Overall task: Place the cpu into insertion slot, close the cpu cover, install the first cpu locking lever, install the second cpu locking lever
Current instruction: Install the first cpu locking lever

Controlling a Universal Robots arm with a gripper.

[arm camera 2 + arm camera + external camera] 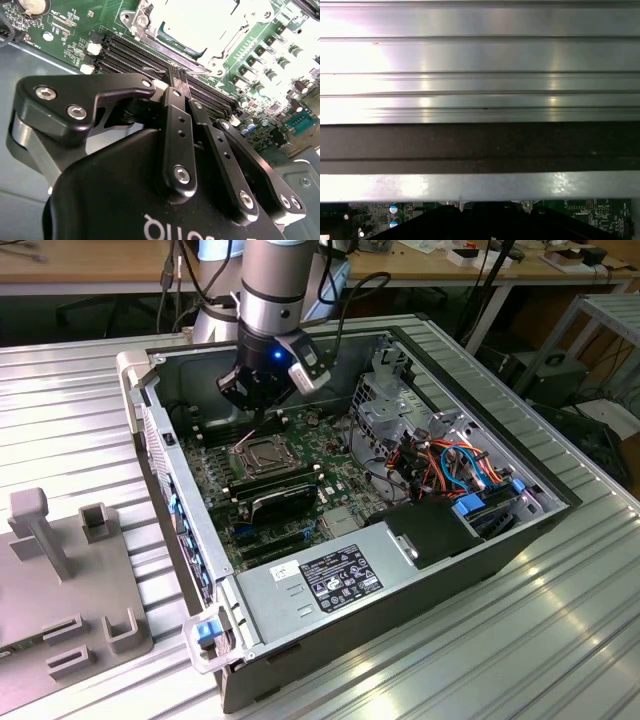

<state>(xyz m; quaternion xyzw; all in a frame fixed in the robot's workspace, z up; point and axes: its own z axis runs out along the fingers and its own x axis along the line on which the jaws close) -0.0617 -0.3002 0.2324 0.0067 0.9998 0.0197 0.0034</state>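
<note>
Two fingers [179, 80] pressed together, gripping nothing, hover beside the cpu cover [200, 30].

Above the insertion slot [262, 453] access is open; memory sticks [283, 498] flank it closely.

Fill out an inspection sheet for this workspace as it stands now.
Surface: ribbed metal table, open computer case on it.
Job's things: insertion slot on the green board; cpu cover lies beside it in the second wrist view.
Clutter: grey fixture blocks at the exterior view's left.
Grippers: gripper, fingers together, just beside the slot.
Cables: coloured bundle inside the case.
Surroundings: wooden benches behind.
</note>
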